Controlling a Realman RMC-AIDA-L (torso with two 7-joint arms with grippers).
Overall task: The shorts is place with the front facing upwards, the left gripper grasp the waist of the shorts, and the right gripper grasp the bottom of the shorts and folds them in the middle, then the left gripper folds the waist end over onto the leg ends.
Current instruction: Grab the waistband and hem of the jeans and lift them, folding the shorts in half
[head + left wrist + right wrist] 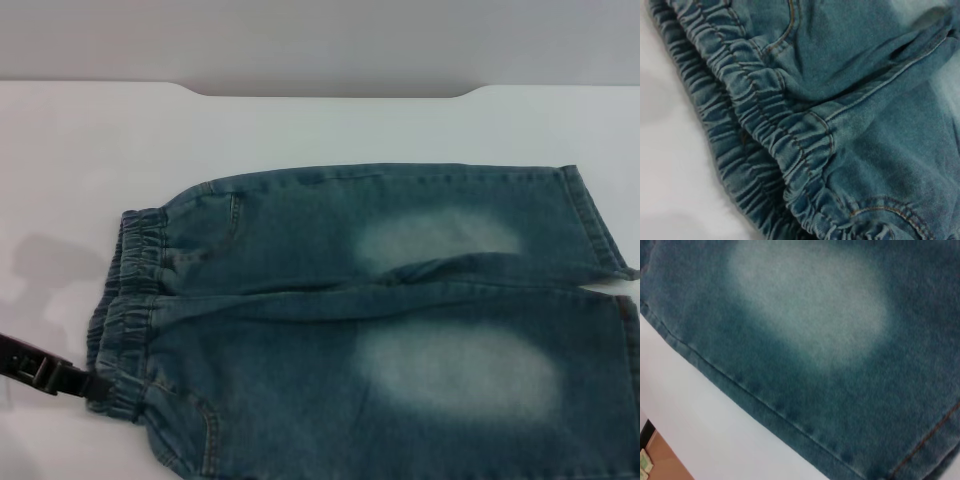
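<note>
Shorts of faded blue denim (pixel 380 320) lie flat on the white table (pixel 80 160), front up, long axis running left to right. Their gathered elastic waistband (pixel 125 320) lies leftward, touching the black left hand (pixel 95 385); whether it grips, I cannot tell.

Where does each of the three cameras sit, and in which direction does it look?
Head view: from the robot's head, forward and down on the shorts lying flat on the white table; the left claw shows at the waist of the shorts.
Left wrist view: on the left arm, close over the waist; no robot part shows.
Right wrist view: on the right arm, looking at a pale patch by the table edge; no robot part shows.
Shared: all views show the denim and the table.
</note>
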